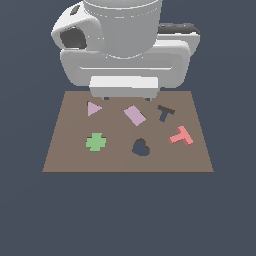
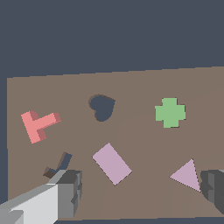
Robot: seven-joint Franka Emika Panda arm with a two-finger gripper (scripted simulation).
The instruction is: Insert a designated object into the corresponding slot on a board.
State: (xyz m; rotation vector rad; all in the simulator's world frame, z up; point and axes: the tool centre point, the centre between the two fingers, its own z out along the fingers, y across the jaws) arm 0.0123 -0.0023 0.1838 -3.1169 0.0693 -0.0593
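- Currently the gripper (image 1: 124,98) hovers over the far edge of the board (image 1: 65,150), its jaws spread wide and holding nothing; in the wrist view one finger (image 2: 70,190) and the other (image 2: 214,190) stand far apart with no piece between them.
- Judging by that, the step in hand is the reach to the designated object (image 1: 181,136), the salmon-red T, which lies flat on the board, untouched.
- To do it well, I would centre the hand above the T, turn the wrist so the fingers close across its stem or bar squarely, and descend straight so neither finger lands on the piece.
- In the exterior view the T sits at about four o'clock from the gripper, well apart from it.
- Its slot (image 1: 165,112) lies between them, near the gripper at roughly three to four o'clock, and just beside the T at about eleven o'clock from it.
- Nearby, the pink rectangle (image 1: 134,115) lies almost under the gripper and should be left undisturbed.
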